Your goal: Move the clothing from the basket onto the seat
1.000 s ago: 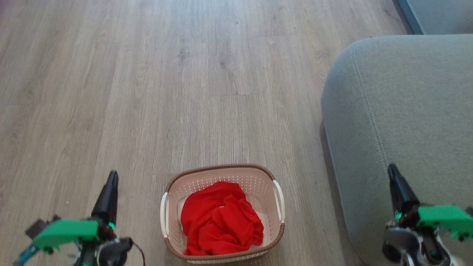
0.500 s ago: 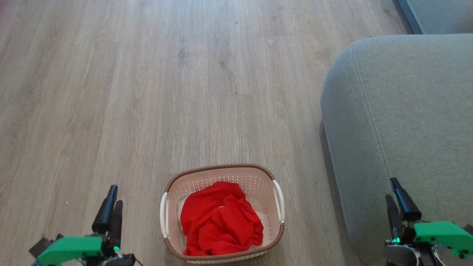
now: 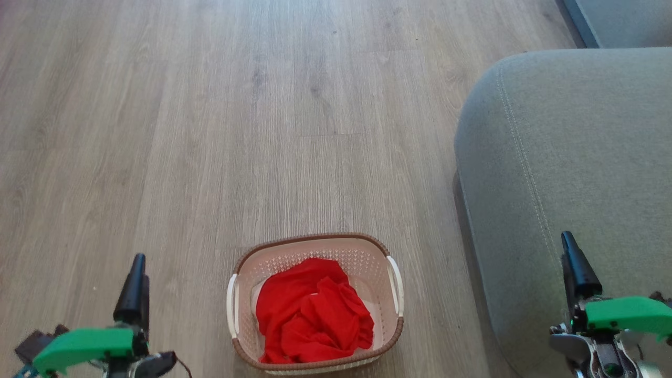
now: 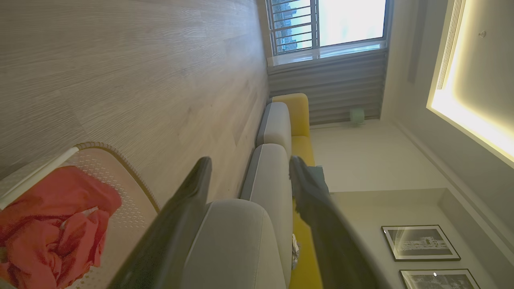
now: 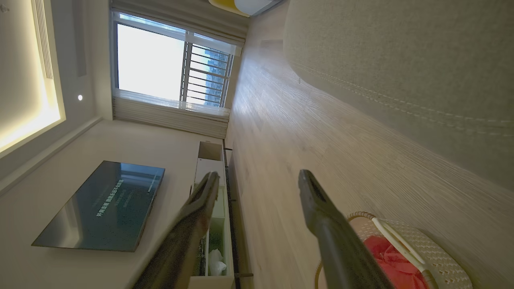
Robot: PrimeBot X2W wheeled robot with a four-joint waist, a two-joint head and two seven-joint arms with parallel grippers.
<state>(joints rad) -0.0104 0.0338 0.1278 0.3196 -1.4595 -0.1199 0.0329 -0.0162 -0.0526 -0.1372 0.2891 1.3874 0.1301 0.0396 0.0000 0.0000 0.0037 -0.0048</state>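
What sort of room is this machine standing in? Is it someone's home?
Most likely a home living room: a grey sofa seat beside wood-look flooring, a flat television on the wall, and framed pictures on another wall.

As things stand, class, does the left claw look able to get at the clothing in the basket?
Probably yes: the open left claw hangs beside the basket, nothing lies between them, and the clothing sits uncovered inside.

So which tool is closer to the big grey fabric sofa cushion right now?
Right. The right tool hangs over the near part of the grey fabric sofa cushion; the left tool is over the wooden floor, beyond the cream plastic basket from it.
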